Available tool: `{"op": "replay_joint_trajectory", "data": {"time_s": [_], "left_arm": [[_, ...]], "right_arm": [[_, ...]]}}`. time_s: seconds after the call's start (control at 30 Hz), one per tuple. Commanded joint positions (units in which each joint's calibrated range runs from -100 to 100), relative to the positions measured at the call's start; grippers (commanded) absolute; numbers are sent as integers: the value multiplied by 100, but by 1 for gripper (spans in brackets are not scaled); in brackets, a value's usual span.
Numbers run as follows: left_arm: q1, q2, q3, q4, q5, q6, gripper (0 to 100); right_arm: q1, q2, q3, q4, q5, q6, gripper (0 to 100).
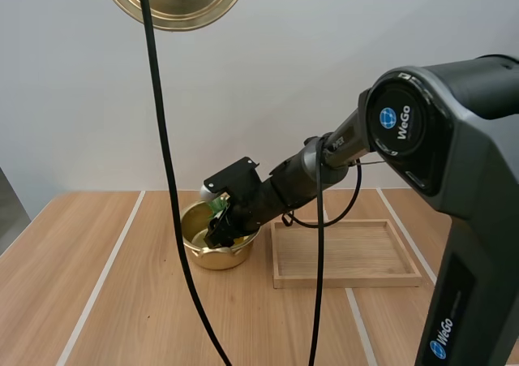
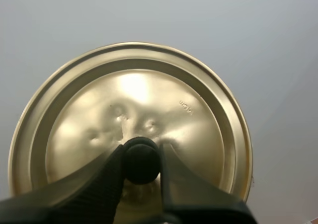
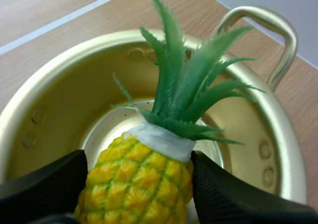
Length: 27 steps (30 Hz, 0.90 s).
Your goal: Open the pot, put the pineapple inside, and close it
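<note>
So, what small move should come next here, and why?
Probably open the right hand to release the pineapple. It pinches the fruit's body over the mouth of the open pot, low at the rim in the high view, so the fruit should drop inside. The left hand holds the lid up high, clear of the pot, ready for closing afterwards.

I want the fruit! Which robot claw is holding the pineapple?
The right gripper: it pinches the pineapple at the open pot. The left gripper instead holds the gold lid by its black knob, up high.
</note>
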Motion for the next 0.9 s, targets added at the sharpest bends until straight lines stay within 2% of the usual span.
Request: {"op": "replay_joint_trajectory", "data": {"time_s": [0.0,0.27,0.63,0.73,0.83,0.87], "left_arm": [[-15,-48,-55,-40,-206,-50,0],[-15,-48,-55,-40,-206,-50,0],[-15,-48,-55,-40,-206,-50,0],[-15,-48,-55,-40,-206,-50,0],[-15,-48,-55,-40,-206,-50,0],[-15,-48,-55,-40,-206,-50,0]], "right_arm": [[-1,97,4,155,22,-200,0],[-1,288,4,543,22,-349,0],[-1,314,4,543,44,-349,0],[-1,314,4,543,44,-349,29],[-1,314,4,543,60,-349,75],[-1,314,4,543,58,-349,94]]}}
